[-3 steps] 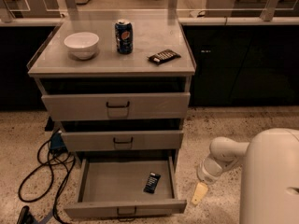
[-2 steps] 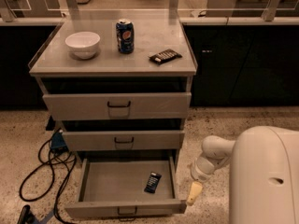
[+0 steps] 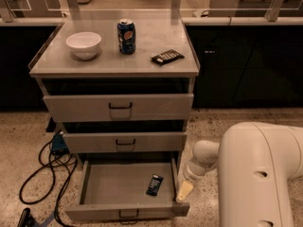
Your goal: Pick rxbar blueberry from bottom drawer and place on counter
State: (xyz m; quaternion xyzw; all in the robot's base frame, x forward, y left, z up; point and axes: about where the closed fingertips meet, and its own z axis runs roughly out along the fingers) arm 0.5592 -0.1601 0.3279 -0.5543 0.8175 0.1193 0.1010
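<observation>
The rxbar blueberry (image 3: 154, 185) is a small dark bar lying flat at the right of the open bottom drawer (image 3: 109, 189). The drawer is pulled out at floor level, with its low front panel and black handle toward me. My gripper (image 3: 183, 191) hangs from the big white arm at the drawer's right front corner, just right of the bar and outside the drawer's side wall. It holds nothing that I can see. The counter (image 3: 113, 60) is the pale top of the cabinet, far above.
On the counter stand a white bowl (image 3: 84, 45), a blue soda can (image 3: 126, 36) and a dark bar with white markings (image 3: 167, 56). The two upper drawers are partly open. Black cables (image 3: 42, 174) lie on the floor at left. My white arm (image 3: 260, 174) fills the lower right.
My arm and gripper have moved left, from out on the floor to the drawer's right front corner. The bar and the counter items have not moved.
</observation>
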